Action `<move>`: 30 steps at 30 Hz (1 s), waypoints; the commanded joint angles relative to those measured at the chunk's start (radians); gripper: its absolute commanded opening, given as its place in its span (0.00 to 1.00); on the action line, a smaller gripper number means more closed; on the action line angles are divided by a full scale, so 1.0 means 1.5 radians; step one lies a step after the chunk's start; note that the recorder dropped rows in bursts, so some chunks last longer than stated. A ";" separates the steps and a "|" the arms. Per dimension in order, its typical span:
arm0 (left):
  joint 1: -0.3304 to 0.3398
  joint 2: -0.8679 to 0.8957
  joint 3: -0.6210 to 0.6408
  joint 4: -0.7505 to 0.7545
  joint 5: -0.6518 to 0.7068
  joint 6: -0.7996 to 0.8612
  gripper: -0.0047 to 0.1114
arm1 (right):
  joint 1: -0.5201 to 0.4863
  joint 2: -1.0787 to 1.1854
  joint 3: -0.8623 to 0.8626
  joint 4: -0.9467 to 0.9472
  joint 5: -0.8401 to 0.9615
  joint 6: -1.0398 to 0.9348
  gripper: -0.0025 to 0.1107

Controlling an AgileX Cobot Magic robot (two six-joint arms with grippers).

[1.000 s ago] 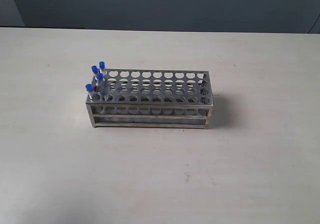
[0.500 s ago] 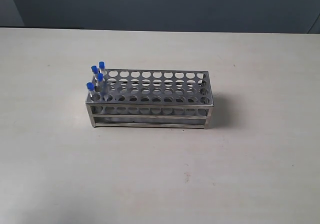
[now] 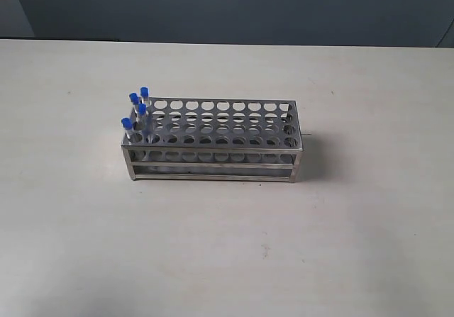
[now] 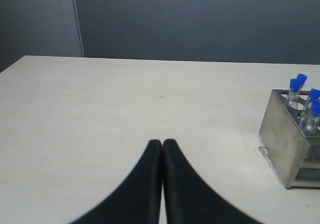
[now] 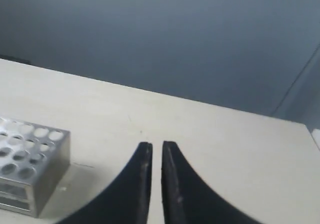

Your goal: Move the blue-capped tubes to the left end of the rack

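Nothing in the exterior view had moved since the earlier frame: the rack (image 3: 213, 162) sat in the same spot on the desk (image 3: 213, 253), and the blue-capped tubes (image 3: 142, 108) stood just as they had. All four tubes were clustered in the holes at the rack's left end, one to each row as far as the exterior view showed, and the other holes were bare. Judged from that, the task looked finished but the right arm was still on the move. Neither arm showed in the exterior view.

The next move seemed to call for little beyond a check. The tubes leaned slightly, and at this distance it was hard to tell whether each was fully seated.

The left gripper (image 4: 162, 143) hung over bare desk, well apart from the rack, its jaws pressed together and holding nothing. The right gripper (image 5: 153, 145) was in motion off the rack's far end, its jaws all but closed with a thin slit between them, empty and touching nothing.
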 commanded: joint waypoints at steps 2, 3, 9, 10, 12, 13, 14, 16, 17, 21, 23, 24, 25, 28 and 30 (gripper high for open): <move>0.062 -0.002 -0.001 0.000 -0.001 -0.001 0.05 | -0.088 -0.138 0.207 0.022 -0.188 -0.003 0.10; 0.079 -0.002 -0.001 0.000 -0.001 -0.001 0.05 | -0.098 -0.164 0.228 0.027 -0.195 -0.003 0.10; 0.158 -0.002 -0.001 0.000 -0.001 -0.001 0.05 | -0.137 -0.270 0.287 0.029 -0.194 -0.003 0.10; 0.164 -0.002 -0.001 0.000 -0.001 -0.001 0.05 | -0.140 -0.281 0.289 0.029 -0.187 -0.003 0.10; 0.168 -0.002 -0.001 0.000 -0.001 -0.001 0.05 | -0.140 -0.283 0.290 0.029 -0.171 -0.003 0.10; 0.168 -0.002 -0.001 0.000 -0.001 -0.001 0.05 | -0.140 -0.283 0.290 0.029 -0.168 0.001 0.10; 0.168 -0.002 -0.001 0.000 -0.001 -0.001 0.05 | -0.140 -0.283 0.290 0.033 -0.168 0.002 0.10; 0.168 -0.002 -0.001 0.000 -0.001 -0.001 0.05 | -0.140 -0.283 0.290 0.033 -0.169 0.002 0.10; 0.168 -0.002 -0.001 0.000 -0.001 -0.001 0.05 | -0.140 -0.283 0.290 0.033 -0.169 0.002 0.10; 0.168 -0.002 -0.001 0.000 -0.001 -0.001 0.05 | -0.140 -0.283 0.290 0.033 -0.169 0.002 0.10; 0.168 -0.002 -0.001 0.000 -0.001 -0.001 0.05 | -0.140 -0.283 0.290 0.033 -0.169 0.002 0.10; 0.168 -0.002 -0.001 0.000 -0.001 -0.001 0.05 | -0.140 -0.283 0.290 0.033 -0.169 0.002 0.10; 0.168 -0.002 -0.001 0.000 -0.001 -0.001 0.05 | -0.140 -0.283 0.290 0.033 -0.169 0.002 0.10; 0.168 -0.002 -0.001 0.000 -0.001 -0.001 0.05 | -0.140 -0.283 0.290 0.033 -0.169 0.002 0.10; 0.168 -0.002 -0.001 0.000 -0.001 -0.001 0.05 | -0.140 -0.283 0.290 0.033 -0.169 0.002 0.10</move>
